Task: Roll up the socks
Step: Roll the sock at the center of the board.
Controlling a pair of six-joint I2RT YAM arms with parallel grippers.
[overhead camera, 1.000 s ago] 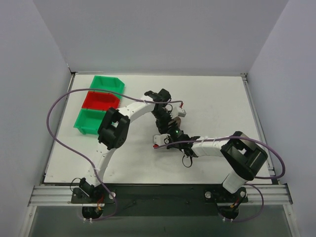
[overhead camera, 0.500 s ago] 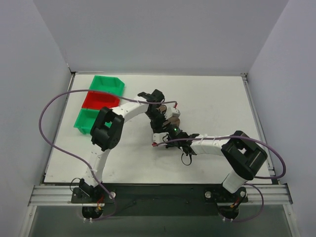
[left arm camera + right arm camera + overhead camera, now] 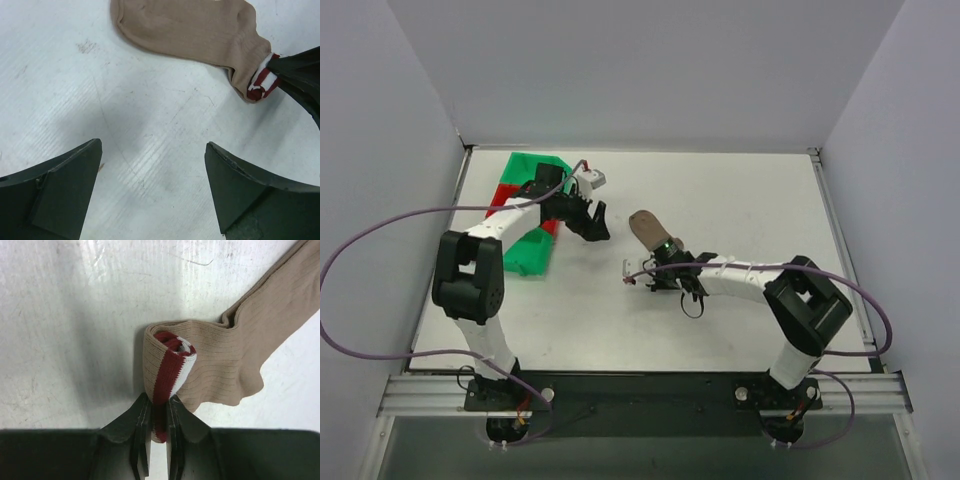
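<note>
The tan ribbed knit sock (image 3: 225, 360) lies mid white counter (image 3: 740, 200). The right tool (image 3: 159, 410) is clamped tight on its folded maroon, white-striped cuff (image 3: 167, 372), likely anchoring the roll's start. The left tool (image 3: 152, 155) hangs wide open, empty, near the green and red plastic bins (image 3: 535, 165).

Sock (image 3: 240, 350): tan-brown, finely ribbed knit. Cuff (image 3: 169, 371): dark maroon with thin white stripes. Far bin (image 3: 535, 164): bright green. Middle bin (image 3: 507, 194): red. Near bin (image 3: 527, 252): bright green. Table (image 3: 750, 190): white, with faint grey scuffs and fine scratches.
</note>
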